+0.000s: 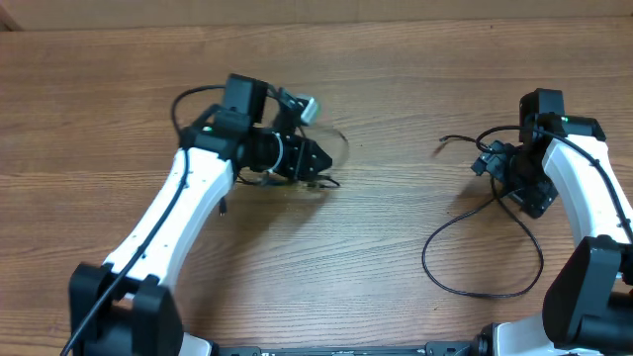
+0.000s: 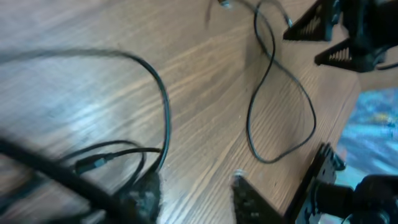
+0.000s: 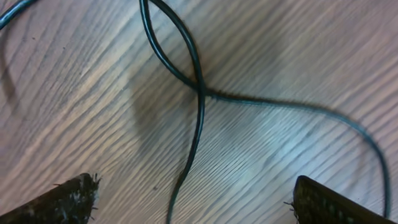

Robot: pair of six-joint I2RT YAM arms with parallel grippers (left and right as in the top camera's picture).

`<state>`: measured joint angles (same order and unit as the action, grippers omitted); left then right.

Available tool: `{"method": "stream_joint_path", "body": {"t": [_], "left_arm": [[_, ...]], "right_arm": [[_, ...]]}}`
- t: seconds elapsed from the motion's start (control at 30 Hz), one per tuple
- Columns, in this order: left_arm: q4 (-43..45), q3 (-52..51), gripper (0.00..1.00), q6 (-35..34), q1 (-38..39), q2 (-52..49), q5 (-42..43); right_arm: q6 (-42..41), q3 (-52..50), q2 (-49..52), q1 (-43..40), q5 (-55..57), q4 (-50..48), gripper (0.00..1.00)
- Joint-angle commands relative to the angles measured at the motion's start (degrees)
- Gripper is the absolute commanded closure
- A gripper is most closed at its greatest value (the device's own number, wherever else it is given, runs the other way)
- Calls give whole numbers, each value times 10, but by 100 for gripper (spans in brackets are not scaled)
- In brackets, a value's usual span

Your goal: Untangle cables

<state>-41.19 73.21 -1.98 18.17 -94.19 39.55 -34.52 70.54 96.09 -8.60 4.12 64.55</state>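
One brown wood-grain bench; thin black cables loop loosely at 4 o'clock; left pincer and right pincer both spread.

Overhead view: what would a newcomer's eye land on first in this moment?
A black cable lies in one wide loop on the right side of the table. The right wrist view shows it crossing over itself just ahead of the open right gripper. A second cable curls beside the left gripper.

A black cable crosses itself on the wooden table between the end effector's wide-spread fingertips.
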Motion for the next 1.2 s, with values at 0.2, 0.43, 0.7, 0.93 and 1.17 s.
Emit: {"method": "stream_joint_path", "body": {"t": [0.2, 0.43, 0.7, 0.93, 1.17], "left_arm": [[-1, 8, 0, -45, 60, -51, -7], [-1, 8, 0, -45, 70, -51, -28], [-1, 8, 1, -45, 70, -51, -57], [-1, 8, 1, -45, 70, -51, -57], [-1, 8, 0, -45, 70, -51, -57]], "right_arm": [[-119, -1, -66, 26, -39, 5, 0], [-118, -1, -165, 26, -43, 59, 0], [-23, -3, -200, 25, -42, 75, 0], [4, -85, -198, 25, 5, 28, 0], [25, -190, -196, 25, 119, -131, 0]]}}
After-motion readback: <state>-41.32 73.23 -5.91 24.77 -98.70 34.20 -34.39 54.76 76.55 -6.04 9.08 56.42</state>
